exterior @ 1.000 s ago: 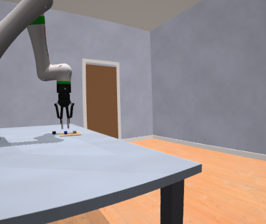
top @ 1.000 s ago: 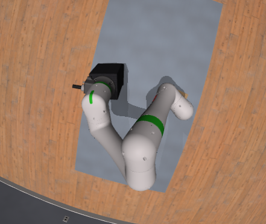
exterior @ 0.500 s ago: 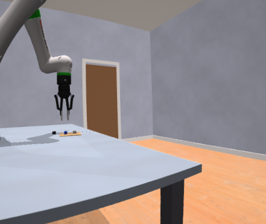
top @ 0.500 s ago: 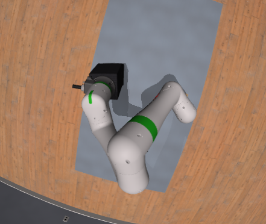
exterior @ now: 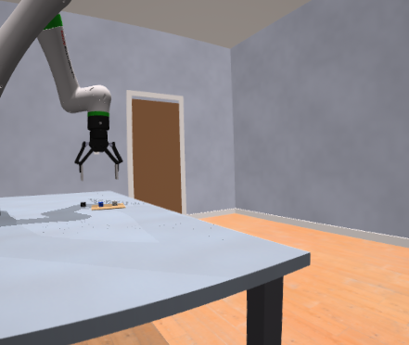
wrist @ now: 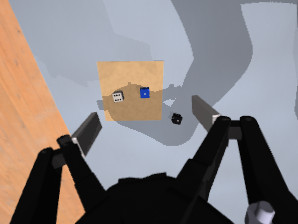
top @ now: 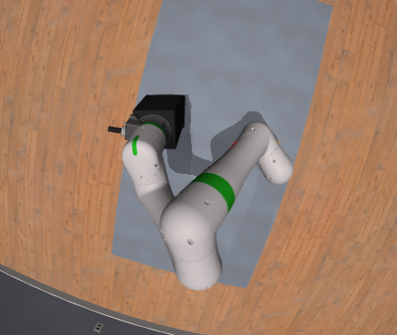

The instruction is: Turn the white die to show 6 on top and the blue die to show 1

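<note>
In the wrist view a tan mat [wrist: 131, 91] lies flat on the grey table. A white die [wrist: 118, 96] sits on the mat's left part, with several dots on top. A blue die [wrist: 145, 92] sits on the mat to its right, with one dot on top. A black die [wrist: 176, 118] lies on the table just off the mat's right edge. My gripper [wrist: 144, 112] is wide open and empty, high above the dice. In the exterior view the gripper [exterior: 98, 177] hangs well above the mat [exterior: 108, 207] with the small dice on and beside it.
The arm's black base block [top: 159, 118] stands on the table's left part. The table's left edge and the wooden floor [wrist: 25, 115] show at the left of the wrist view. In the top view the arm hides the mat and dice.
</note>
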Motion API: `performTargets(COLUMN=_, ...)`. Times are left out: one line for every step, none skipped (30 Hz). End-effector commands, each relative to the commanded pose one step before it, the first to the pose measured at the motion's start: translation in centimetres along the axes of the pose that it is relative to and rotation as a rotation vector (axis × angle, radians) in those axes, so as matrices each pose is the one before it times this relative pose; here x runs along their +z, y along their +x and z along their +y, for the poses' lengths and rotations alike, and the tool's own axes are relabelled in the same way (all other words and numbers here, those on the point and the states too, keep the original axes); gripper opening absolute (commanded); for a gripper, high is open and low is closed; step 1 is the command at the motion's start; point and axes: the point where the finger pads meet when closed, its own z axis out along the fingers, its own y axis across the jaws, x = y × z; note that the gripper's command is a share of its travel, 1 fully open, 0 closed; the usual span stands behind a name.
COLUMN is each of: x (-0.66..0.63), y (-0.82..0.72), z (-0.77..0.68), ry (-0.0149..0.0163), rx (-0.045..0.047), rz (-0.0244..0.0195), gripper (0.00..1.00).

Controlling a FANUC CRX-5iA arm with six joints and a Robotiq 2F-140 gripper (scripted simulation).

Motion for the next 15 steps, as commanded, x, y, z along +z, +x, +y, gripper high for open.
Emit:
performTargets(x=-0.012, y=-0.006, z=-0.017, ry=0.00033, rx=0.00002, rz=-0.00004, gripper=1.0)
performTargets(x=0.0, y=0.0, z=0.0, ry=0.0, rx=0.0, rz=0.0, gripper=1.0)
performTargets(x=0.0, y=0.0, z=0.0, ry=0.0, rx=0.0, rz=0.0, gripper=1.0)
performTargets(x=0.0, y=0.0, z=0.0, ry=0.0, rx=0.0, rz=0.0, gripper=1.0)
performTargets(x=0.0, y=0.0, z=0.0, ry=0.0, rx=0.0, rz=0.0, gripper=1.0)
performTargets(x=0.0, y=0.0, z=0.0, ry=0.0, rx=0.0, rz=0.0, gripper=1.0)
performTargets(x=-0.002, y=0.0, z=0.0, ry=0.0, rx=0.0, rz=0.0, gripper=1.0)
performTargets(x=-0.016, y=0.0, z=0.0, ry=0.0, rx=0.0, rz=0.0, gripper=1.0)
performTargets(x=-0.04, y=0.0, z=0.0, ry=0.00001, rx=0.0, rz=0.00001, gripper=1.0)
performTargets(x=-0.072, y=0.0, z=0.0, ry=0.00001, rx=0.0, rz=0.00001, gripper=1.0)
performTargets(x=-0.109, y=0.0, z=0.0, ry=0.0, rx=0.0, rz=0.00001, gripper=1.0)
performTargets(x=-0.15, y=0.0, z=0.001, ry=-0.00001, rx=0.0, rz=-0.00001, gripper=1.0)
performTargets(x=-0.194, y=0.0, z=0.0, ry=0.0, rx=0.0, rz=0.0, gripper=1.0)
performTargets(x=-0.237, y=0.0, z=0.0, ry=0.0, rx=0.0, rz=0.0, gripper=1.0)
performTargets(x=-0.279, y=0.0, z=0.0, ry=0.0, rx=0.0, rz=0.0, gripper=1.0)
